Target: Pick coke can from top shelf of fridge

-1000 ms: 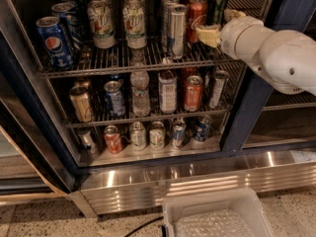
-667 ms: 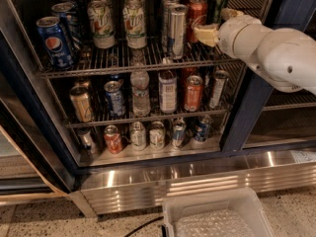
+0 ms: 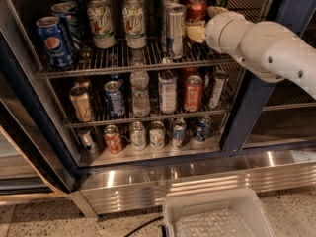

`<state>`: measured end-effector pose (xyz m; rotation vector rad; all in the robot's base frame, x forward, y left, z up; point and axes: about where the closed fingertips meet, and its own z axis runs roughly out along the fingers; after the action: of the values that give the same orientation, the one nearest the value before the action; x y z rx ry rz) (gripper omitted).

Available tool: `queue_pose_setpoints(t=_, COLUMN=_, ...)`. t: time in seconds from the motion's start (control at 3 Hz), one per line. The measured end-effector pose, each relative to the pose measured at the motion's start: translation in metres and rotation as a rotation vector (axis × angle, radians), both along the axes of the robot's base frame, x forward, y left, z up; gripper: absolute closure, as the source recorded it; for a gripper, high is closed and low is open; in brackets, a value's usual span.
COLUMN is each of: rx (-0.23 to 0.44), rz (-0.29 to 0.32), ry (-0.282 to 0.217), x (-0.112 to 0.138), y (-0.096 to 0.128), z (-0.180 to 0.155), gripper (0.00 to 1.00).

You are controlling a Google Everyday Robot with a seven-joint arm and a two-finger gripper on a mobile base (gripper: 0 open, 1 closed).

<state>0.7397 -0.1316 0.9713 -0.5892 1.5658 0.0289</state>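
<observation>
- The gripper (image 3: 199,29) is reaching into the right end of the top shelf (image 3: 123,61), with its pale tip sitting against the lower front of the coke can (image 3: 196,9). Whether it is open, closed or already clamping cannot be told (the bulky white wrist is covering that part).
- The coke can is standing upright toward the right of the top shelf, just behind the gripper, with its silver top and upper red body showing.
- A slim silver-and-blue can (image 3: 174,31) is standing at the front rail just left of the gripper. Whether the two are touching cannot be told.
- Two green-and-white cans (image 3: 134,22) are standing further left, and a Pepsi can (image 3: 54,42) is occupying the far left end.
- The arm (image 3: 269,51) is crossing in from the right, passing close to the fridge (image 3: 247,107) along its dark blue frame.
- Likely hazard: with neighbours packed this closely, a sideways shift during withdrawal is liable to topple the slim can off the rail (it looks the least stable).
- Second hazard: a low or off-centre hold is risking the coke can tilting or slipping on the wire bars.
- Third hazard: the arm pulling back at an angle could be striking the frame.
</observation>
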Motion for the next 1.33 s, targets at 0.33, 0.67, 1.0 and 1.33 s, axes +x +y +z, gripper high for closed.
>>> queue_pose_setpoints(t=0.33, rx=-0.002, rz=-0.015, ry=-0.004, x=0.002, y=-0.007, z=0.001, gripper=0.35)
queue_pose_setpoints(t=0.67, rx=-0.003, rz=-0.032, ry=-0.012, x=0.004, y=-0.016, z=0.006, gripper=0.35)
queue_pose_setpoints(t=1.0, rx=-0.004, rz=-0.035, ry=-0.016, x=0.005, y=-0.018, z=0.008, gripper=0.39)
queue_pose_setpoints(t=1.33, rx=-0.004, rz=-0.041, ry=-0.021, x=0.008, y=-0.021, z=0.009, gripper=0.39)
